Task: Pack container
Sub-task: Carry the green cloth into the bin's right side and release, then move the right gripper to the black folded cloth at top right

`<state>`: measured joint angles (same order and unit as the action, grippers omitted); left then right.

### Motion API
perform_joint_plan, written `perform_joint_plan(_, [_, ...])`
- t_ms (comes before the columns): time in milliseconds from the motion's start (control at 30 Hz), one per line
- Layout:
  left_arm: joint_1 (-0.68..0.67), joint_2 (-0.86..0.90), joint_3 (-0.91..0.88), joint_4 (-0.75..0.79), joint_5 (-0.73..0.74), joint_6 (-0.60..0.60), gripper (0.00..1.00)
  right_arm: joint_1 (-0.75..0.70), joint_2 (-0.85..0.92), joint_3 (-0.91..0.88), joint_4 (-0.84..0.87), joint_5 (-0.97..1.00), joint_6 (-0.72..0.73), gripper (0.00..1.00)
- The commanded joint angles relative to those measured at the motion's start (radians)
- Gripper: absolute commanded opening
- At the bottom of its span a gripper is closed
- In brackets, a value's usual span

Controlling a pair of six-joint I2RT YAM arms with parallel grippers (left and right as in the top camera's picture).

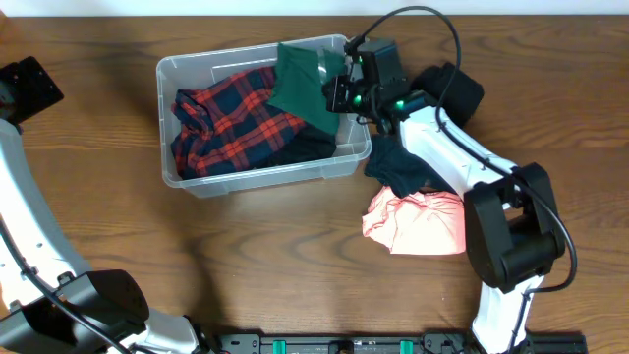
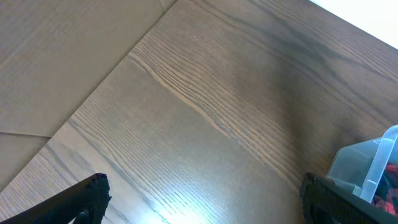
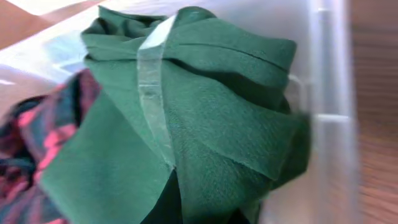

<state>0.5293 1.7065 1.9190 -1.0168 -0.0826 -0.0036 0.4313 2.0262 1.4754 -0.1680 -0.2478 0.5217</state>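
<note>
Because the container (image 1: 265,175) is thin clear plastic, treat it as light, stiff at the rim, smooth-walled and liable to slide if pushed. It stands on the table (image 1: 118,246), left of centre in the overhead view. It holds a red plaid garment (image 1: 231,123) and a green garment (image 1: 305,84) that drapes against its right-hand rim.

To steady the bin, grip the rim near a corner. The cloth is soft and limp, so pinch a fold rather than a flat face.

The right gripper (image 1: 341,95) hangs at that rim over the green cloth. Its fingers are closed on the cloth. The left gripper (image 2: 205,205) holds its fingers spread wide over bare table.

A dark garment (image 1: 398,167) and a pink garment (image 1: 418,221) lie outside the bin, partly under the right arm. The bin's bottom is covered.
</note>
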Motion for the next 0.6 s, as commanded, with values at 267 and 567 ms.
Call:
perform_joint_plan(267, [0.003, 0.006, 0.0, 0.0, -0.008, -0.009, 0.98, 0.006, -0.008, 0.047, -0.058, 0.144, -0.068, 0.16])
perform_joint_plan(567, [0.003, 0.006, 0.0, 0.0, -0.008, -0.009, 0.98, 0.026, -0.073, 0.3, -0.282, 0.147, -0.277, 0.73])
